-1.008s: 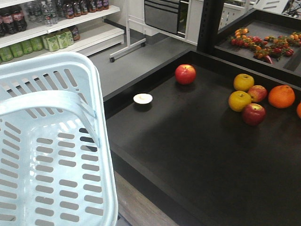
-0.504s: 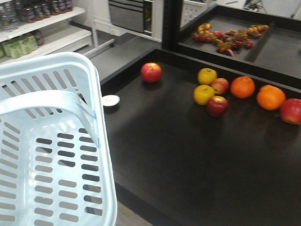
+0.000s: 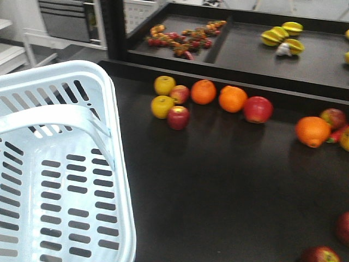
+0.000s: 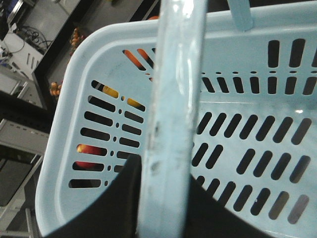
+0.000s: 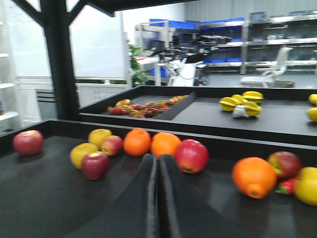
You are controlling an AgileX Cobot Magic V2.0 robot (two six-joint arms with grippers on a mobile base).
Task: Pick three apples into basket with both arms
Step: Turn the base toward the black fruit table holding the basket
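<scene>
The pale blue basket [image 3: 117, 180] fills the left of the front view, its flat handle [image 3: 49, 117] lying across it. In the left wrist view my left gripper [image 4: 166, 196] is shut on the basket handle [image 4: 173, 99], a black finger on each side of it. One dark maroon apple [image 3: 178, 117] lies on the black table next to the yellow apples; it also shows in the right wrist view [image 5: 95, 165]. Two more dark red apples [image 3: 322, 255] are cut off at the bottom right edge. My right gripper [image 5: 158, 161] is shut and empty, low over the table and short of the fruit row.
Two yellow apples [image 3: 162, 106], a pinkish apple [image 3: 180, 94], three oranges [image 3: 233, 99] and a brighter red apple [image 3: 258, 109] lie along the table's back wall [image 3: 218, 79]. Raised trays behind hold small fruit [image 3: 182, 38] and yellow fruit [image 3: 281, 38].
The view has swung right along the table: the fruit cluster slid left, more oranges and apples came into view, and the lone red apple and white object left it. The basket stays put in frame.
</scene>
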